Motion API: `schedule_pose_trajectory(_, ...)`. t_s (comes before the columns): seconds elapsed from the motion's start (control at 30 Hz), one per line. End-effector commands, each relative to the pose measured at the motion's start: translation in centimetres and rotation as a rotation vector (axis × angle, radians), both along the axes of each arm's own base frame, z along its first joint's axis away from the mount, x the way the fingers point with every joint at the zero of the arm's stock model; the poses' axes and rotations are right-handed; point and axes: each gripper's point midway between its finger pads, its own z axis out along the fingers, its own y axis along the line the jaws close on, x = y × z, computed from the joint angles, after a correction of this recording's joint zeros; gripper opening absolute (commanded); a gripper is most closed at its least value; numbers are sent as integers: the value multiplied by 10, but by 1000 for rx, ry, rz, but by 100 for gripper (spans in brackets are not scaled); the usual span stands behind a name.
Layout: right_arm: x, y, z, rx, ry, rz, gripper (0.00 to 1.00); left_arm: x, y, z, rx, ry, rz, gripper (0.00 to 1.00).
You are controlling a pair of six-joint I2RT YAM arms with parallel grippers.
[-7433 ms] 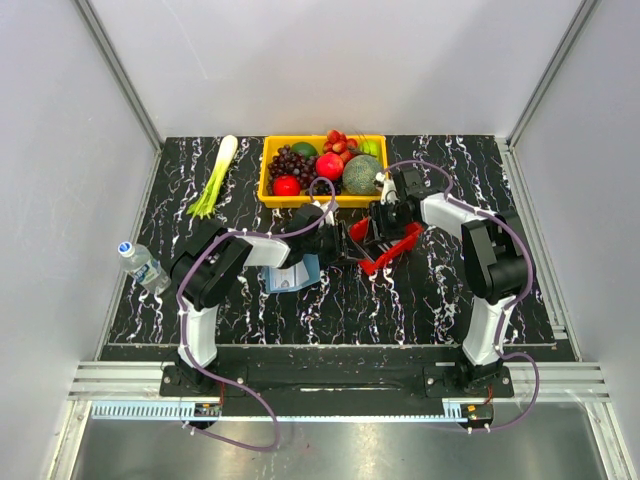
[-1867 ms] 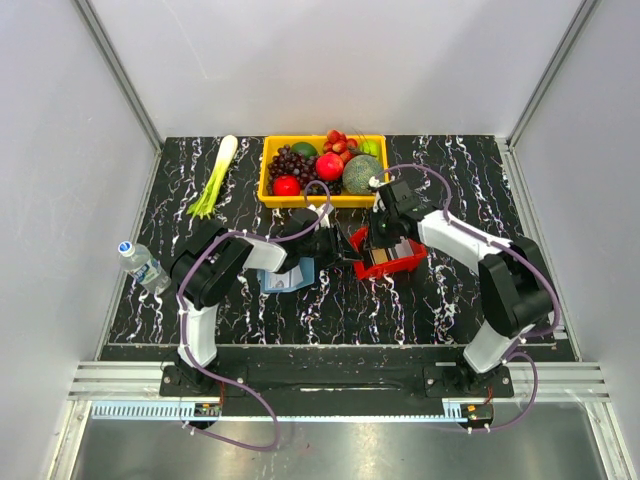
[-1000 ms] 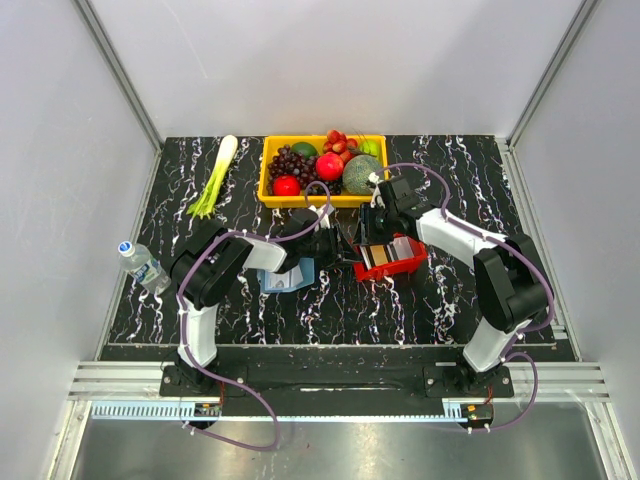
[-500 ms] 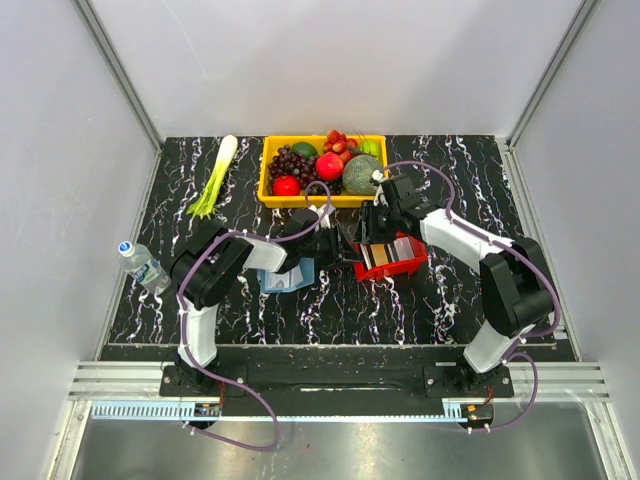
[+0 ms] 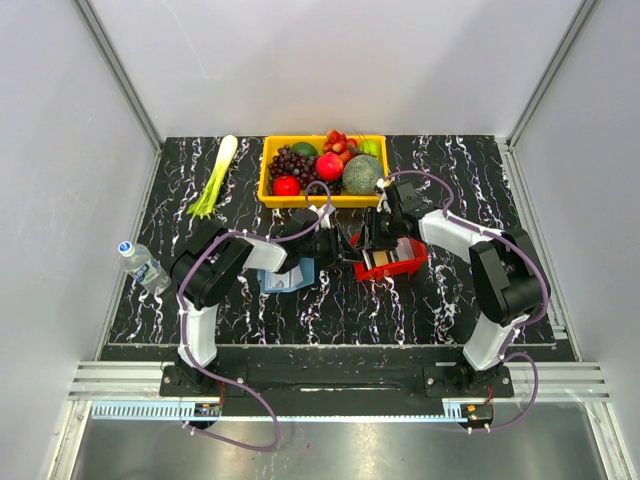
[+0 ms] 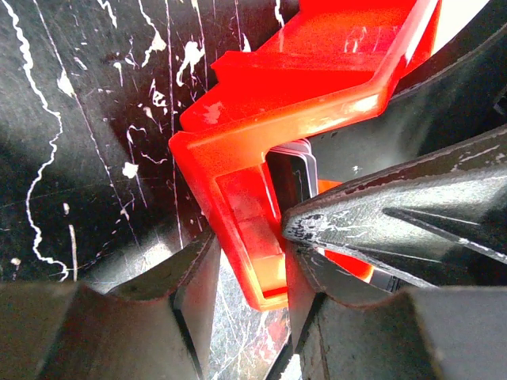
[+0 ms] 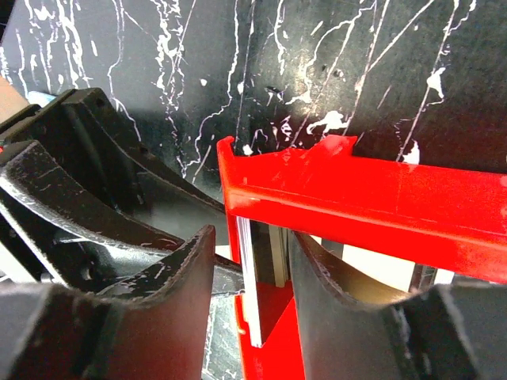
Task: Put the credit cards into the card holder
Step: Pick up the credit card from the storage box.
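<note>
Left gripper (image 6: 252,255) pinching corner wall of red card holder, one finger each side of wall. Card holder on black marbled table (image 5: 400,310), just right of blue tray. Blue tray flat on table, partly under left arm. Credit cards (image 7: 261,269) upright on edge in card holder end nearest left gripper. Right gripper (image 7: 252,237) straddling them, fingers apart either side of stack; whether pressing cards, cannot tell. Yellow fruit crate (image 5: 263,176) behind card holder
</note>
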Motion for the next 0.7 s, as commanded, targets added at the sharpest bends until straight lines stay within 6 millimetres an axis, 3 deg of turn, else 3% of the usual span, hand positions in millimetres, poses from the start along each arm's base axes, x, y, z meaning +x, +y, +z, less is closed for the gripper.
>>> schedule_pose_trajectory(0.0, -5, 15, 11, 126, 23, 29, 46, 9, -5, 13, -9, -81, -5, 30)
schedule_pose_trajectory(0.23, -7, 21, 15, 163, 36, 59, 19, 8, -5, 12, -9, -79, -6, 30)
schedule_pose_trajectory(0.5, -8, 27, 35, 211, 13, 85, 0, 8, -6, 11, -12, -72, -9, 30)
schedule_pose_trajectory(0.57, -10, 28, 40, 226, 12, 94, 1, 9, -6, 12, -14, -73, -7, 30)
schedule_pose_trajectory(0.67, -14, 31, 43, 245, 19, 112, 10, 9, -6, 12, -16, -74, -10, 30)
